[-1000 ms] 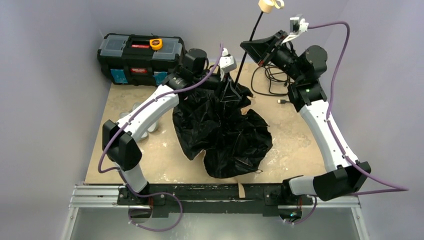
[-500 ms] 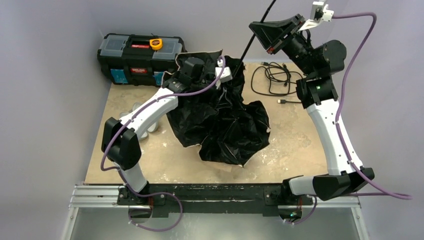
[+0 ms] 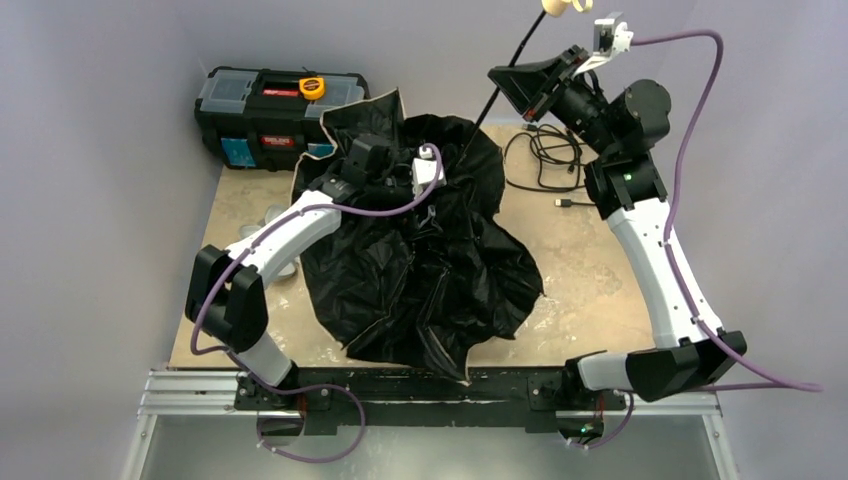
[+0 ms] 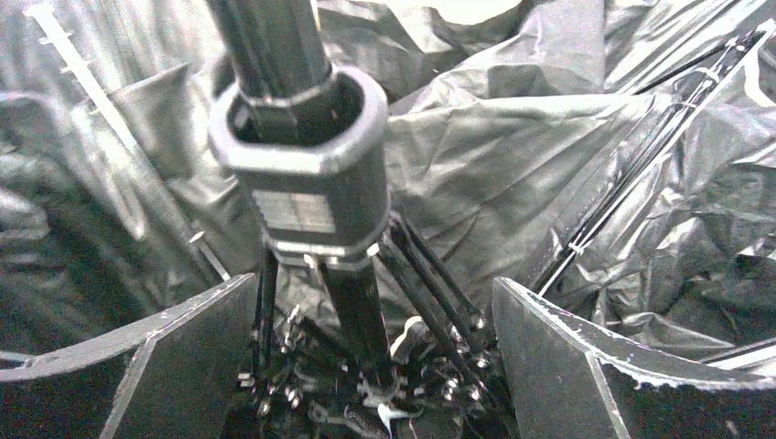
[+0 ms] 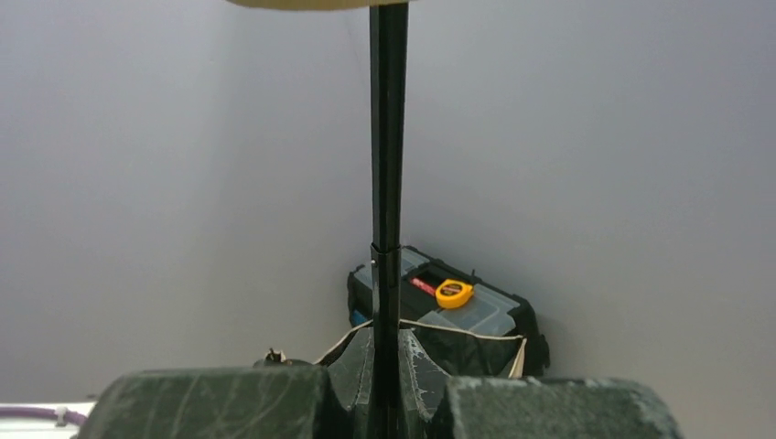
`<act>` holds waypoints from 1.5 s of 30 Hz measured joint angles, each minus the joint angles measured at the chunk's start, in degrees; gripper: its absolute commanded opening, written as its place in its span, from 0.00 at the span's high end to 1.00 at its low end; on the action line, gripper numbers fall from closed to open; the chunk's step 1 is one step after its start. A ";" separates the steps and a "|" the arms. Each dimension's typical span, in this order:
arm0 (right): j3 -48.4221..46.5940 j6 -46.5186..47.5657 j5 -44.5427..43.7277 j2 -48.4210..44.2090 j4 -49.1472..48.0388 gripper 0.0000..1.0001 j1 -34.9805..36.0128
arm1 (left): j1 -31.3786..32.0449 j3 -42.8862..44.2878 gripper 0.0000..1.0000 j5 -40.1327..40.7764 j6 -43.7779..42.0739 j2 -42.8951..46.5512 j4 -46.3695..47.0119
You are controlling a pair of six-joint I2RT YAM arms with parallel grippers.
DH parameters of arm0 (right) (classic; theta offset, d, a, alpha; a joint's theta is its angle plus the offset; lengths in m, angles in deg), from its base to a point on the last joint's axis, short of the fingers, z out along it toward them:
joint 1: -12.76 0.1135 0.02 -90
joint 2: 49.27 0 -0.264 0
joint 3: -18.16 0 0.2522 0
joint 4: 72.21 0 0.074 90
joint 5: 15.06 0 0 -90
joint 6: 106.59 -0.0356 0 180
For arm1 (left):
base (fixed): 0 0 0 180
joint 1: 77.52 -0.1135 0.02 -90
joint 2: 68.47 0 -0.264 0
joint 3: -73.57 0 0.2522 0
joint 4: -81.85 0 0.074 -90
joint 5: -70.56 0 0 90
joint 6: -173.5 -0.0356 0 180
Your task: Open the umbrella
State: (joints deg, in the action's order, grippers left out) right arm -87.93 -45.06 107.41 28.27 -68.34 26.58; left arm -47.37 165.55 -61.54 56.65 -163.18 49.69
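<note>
The umbrella's canopy (image 3: pixel 420 270) lies half spread on the table, black lining up, with a tan edge (image 3: pixel 385 100) at the back. Its thin black shaft (image 3: pixel 510 65) slants up to the pale knob handle (image 3: pixel 555 6) at the top edge. My right gripper (image 3: pixel 507 82) is shut on that shaft (image 5: pixel 387 183), fingers (image 5: pixel 220 402) pressed to both sides. My left gripper (image 4: pixel 375 366) is sunk in the canopy (image 4: pixel 512 155), wide open, with its fingers (image 4: pixel 183 357) on either side of the ribs and shaft, just below the runner collar (image 4: pixel 302 174) and apart from it.
A black toolbox (image 3: pixel 280 115) with a yellow tape measure (image 3: pixel 312 87) stands at the back left, touching the canopy edge. A coiled black cable (image 3: pixel 545 160) lies at the back right. Pale round cups show under the left arm. Walls close in behind.
My left gripper has opened wide near the runner. The canopy has spread further, toward the toolbox and toward the front edge. The right arm rose with the shaft, then came back down.
</note>
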 measured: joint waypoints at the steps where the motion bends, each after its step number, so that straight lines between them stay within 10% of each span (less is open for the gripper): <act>1: 1.03 0.81 0.00 -0.63 0.07 1.00 0.00 | -0.11 -1.16 0.00 0.09 -1.14 0.74 -0.02; 15: 7.67 10.40 0.28 -5.92 1.29 1.00 0.17 | 3.41 3.32 0.00 0.20 12.41 1.77 9.92; 37: 1.09 12.72 0.07 -4.87 8.74 1.00 0.35 | -4.72 -6.88 0.00 12.39 -1.46 0.28 -2.27; 45: 1.62 11.28 0.61 -5.01 8.13 1.00 0.00 | -5.20 -8.96 0.10 4.48 -0.50 5.22 -0.50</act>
State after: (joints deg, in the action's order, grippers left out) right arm -86.32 -33.78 108.03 23.26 -60.21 26.58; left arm -52.57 156.59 -57.06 56.14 -157.96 49.19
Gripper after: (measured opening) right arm 0.041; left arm 0.952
